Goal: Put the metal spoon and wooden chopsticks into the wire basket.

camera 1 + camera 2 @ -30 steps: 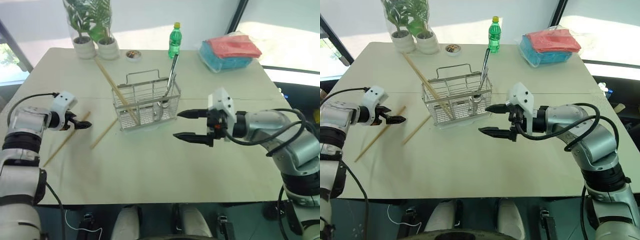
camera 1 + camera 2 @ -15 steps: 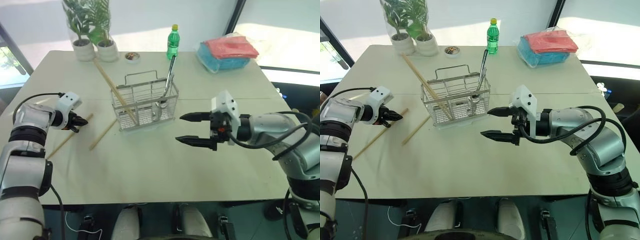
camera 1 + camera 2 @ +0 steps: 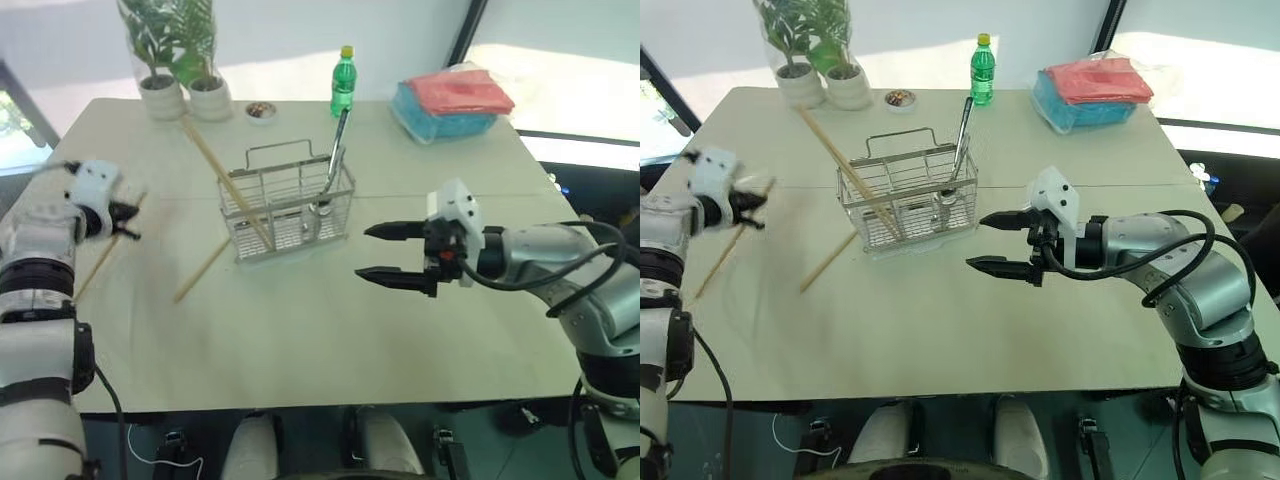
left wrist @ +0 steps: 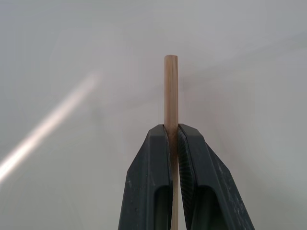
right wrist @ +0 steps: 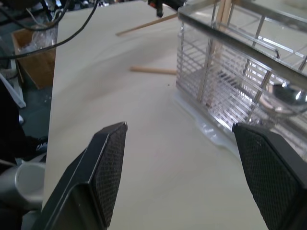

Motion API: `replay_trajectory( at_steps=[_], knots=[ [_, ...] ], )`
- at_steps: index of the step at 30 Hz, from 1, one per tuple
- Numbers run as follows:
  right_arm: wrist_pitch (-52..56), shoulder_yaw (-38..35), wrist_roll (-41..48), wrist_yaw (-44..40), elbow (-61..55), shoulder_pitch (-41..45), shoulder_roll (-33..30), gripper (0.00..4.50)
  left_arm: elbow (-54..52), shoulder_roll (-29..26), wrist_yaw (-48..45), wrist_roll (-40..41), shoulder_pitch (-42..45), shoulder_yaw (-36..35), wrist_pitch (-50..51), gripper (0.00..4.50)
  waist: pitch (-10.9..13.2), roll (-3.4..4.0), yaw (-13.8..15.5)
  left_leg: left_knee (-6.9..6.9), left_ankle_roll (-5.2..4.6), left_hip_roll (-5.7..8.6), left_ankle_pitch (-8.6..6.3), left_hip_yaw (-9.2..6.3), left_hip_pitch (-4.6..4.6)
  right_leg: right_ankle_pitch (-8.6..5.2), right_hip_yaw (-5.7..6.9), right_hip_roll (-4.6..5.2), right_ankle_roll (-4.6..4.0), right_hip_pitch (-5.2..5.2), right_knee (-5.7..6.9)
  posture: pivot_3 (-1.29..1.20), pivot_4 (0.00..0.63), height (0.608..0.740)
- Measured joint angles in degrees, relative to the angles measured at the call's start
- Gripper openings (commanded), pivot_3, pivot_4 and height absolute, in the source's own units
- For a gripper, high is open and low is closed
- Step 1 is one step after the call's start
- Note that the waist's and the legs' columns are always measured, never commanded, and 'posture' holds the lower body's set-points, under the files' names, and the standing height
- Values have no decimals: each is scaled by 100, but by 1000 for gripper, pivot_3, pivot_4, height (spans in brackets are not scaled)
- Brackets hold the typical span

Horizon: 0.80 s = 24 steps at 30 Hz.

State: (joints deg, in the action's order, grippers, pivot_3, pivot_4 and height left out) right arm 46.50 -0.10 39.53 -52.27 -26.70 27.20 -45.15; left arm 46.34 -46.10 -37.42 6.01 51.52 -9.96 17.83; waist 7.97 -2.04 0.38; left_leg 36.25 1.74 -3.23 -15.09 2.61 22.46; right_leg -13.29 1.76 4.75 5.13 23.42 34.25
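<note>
Left eye view: the shiny metal spoon (image 3: 338,155) and two light wooden chopsticks (image 3: 225,180) already stand in the silver wire basket (image 3: 288,205) at centre. At left, the left gripper (image 3: 122,218) clamps a third chopstick (image 3: 98,262); a fourth chopstick (image 3: 203,270) lies on the table. The right gripper (image 3: 388,254) is spread, empty.

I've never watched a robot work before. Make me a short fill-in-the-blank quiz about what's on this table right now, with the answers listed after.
1. The left gripper is shut on a wooden ____.
2. The metal spoon stands inside the wire ____.
3. The right gripper hovers beside the wire basket with its fingers ____.
4. Another chopstick lies flat on the ____, touching neither gripper.

Answers: chopstick; basket; open; table
</note>
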Motion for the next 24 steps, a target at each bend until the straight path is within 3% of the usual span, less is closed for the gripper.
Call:
replay_trajectory(
  at_steps=[5,9,17,24],
  knots=[
    [-12,-86,-1,63,-12,-42,-21,3636,-1815,518,574,1457,593,-1287,745,12,0,-3,47,11,0,30,0,0,0,2,0,27,4,-18,-3,0,150,723],
    [-14,-105,2,168,-53,-156,-17,3636,-2623,887,937,2233,1245,-1660,1162,12,0,-2,29,19,0,34,0,1,-13,2,-1,27,6,-32,-3,0,150,723],
    [-75,-113,-1,513,-239,-332,148,3636,-3193,1822,871,2372,1357,-765,1296,12,1,1,8,23,0,32,1,-5,-16,2,-2,18,9,-33,0,0,150,723],
    [-81,-113,-3,828,-373,-478,292,3636,-3415,2091,745,2309,955,-345,1255,12,4,5,10,17,0,25,1,-10,-15,1,-2,7,10,-29,0,0,150,723]
  ],
)
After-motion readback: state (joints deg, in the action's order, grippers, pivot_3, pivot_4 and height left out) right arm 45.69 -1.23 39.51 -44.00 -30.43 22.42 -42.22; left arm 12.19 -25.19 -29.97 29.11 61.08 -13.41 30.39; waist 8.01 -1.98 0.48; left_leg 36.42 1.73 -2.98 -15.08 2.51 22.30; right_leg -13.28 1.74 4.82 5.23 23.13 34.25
